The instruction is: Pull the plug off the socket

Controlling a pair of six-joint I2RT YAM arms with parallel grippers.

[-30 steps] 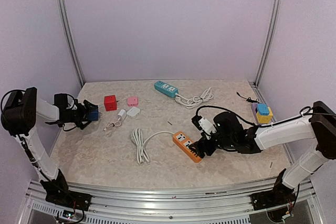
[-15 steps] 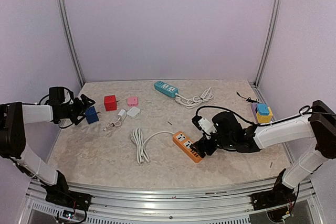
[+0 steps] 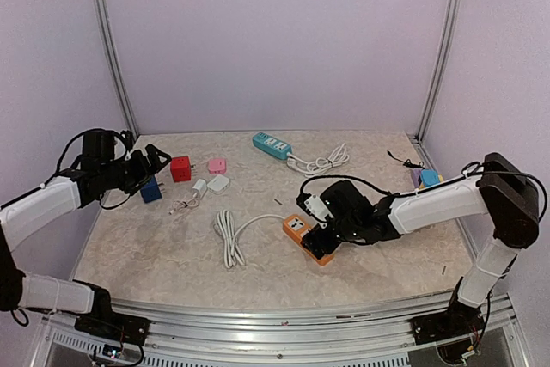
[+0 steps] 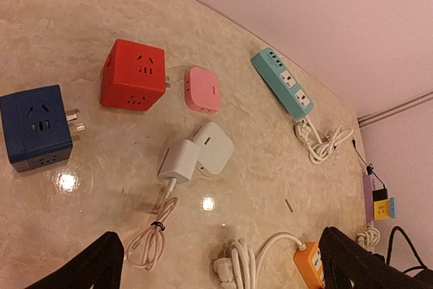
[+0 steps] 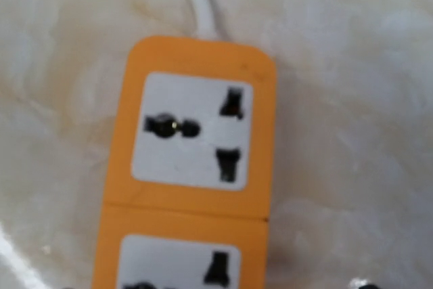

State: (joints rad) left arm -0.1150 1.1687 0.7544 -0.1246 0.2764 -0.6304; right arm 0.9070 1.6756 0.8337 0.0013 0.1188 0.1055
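Note:
A white plug (image 4: 177,161) with a thin pink cable sits pushed into a white square socket (image 4: 214,147) on the table; in the top view the plug (image 3: 199,186) and socket (image 3: 218,183) lie left of centre. My left gripper (image 3: 148,166) hangs open up and to the left of them, near a blue cube; in its wrist view the left gripper (image 4: 223,269) holds nothing, with dark fingertips (image 4: 95,265) at the bottom corners. My right gripper (image 3: 325,238) is low over an orange power strip (image 5: 196,160), jaws wider than the strip.
A blue cube socket (image 3: 152,188), a red cube (image 3: 180,168) and a pink adapter (image 3: 216,165) lie at the left. A teal power strip (image 3: 271,145) lies at the back. A coiled white cable (image 3: 228,238) runs to the orange strip. A purple socket with blue and yellow plugs (image 3: 427,180) sits far right.
The left arm has lifted its open gripper up from beside the blue cube. The right gripper has barely moved over the orange strip.

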